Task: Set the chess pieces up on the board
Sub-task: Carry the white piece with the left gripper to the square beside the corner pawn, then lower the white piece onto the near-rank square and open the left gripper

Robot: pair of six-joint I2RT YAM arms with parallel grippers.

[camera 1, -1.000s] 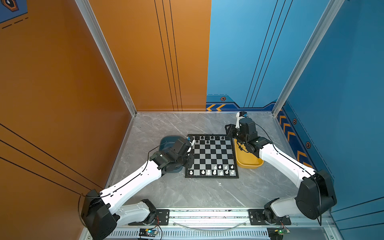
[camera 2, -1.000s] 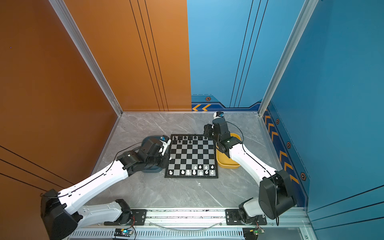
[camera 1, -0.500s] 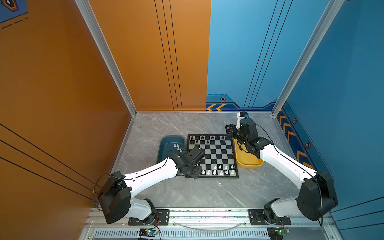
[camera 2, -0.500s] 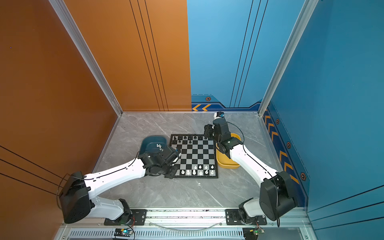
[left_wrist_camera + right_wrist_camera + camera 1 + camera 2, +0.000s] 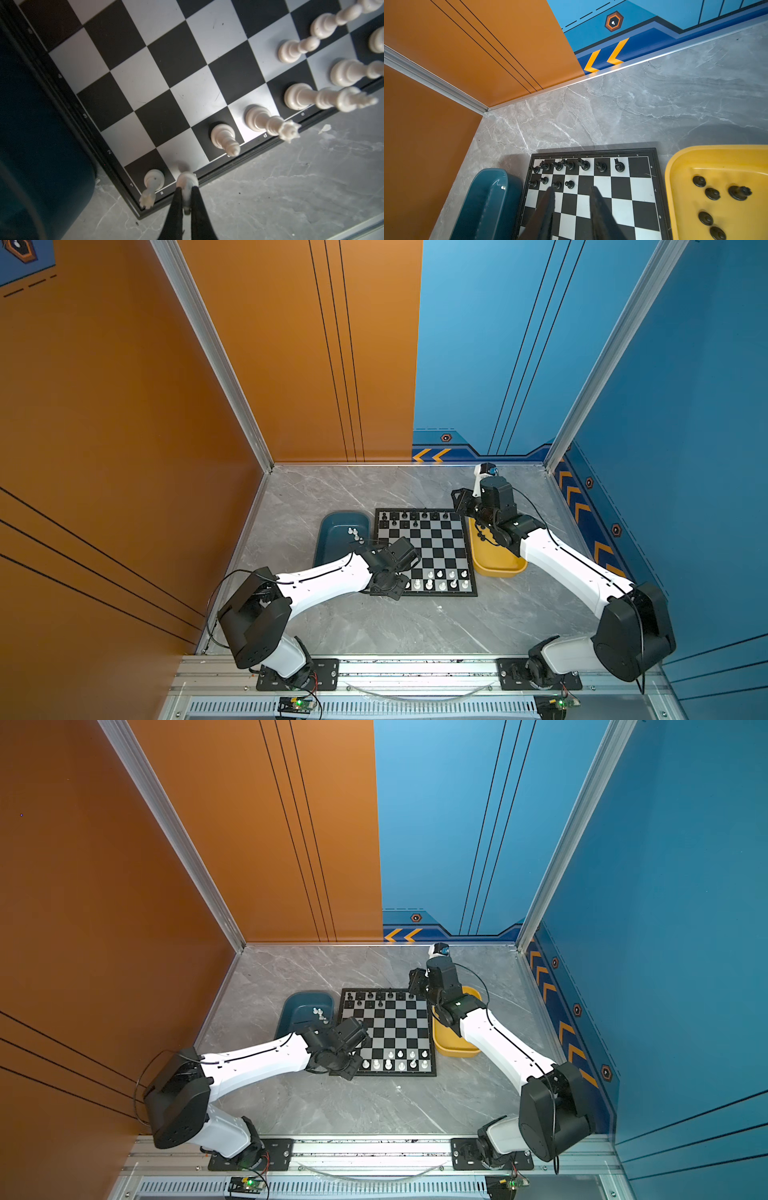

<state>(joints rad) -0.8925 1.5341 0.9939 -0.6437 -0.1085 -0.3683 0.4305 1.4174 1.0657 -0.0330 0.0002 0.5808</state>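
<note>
Your board (image 5: 436, 547) is over half set. Left jaws clamp a white piece (image 5: 187, 182) near its corner; right jaws stand apart, empty.

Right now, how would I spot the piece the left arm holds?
Find the checkered board, then its near-left corner, where a white rook stands. The white piece next to it is the only one pinched in the left tool.
</note>
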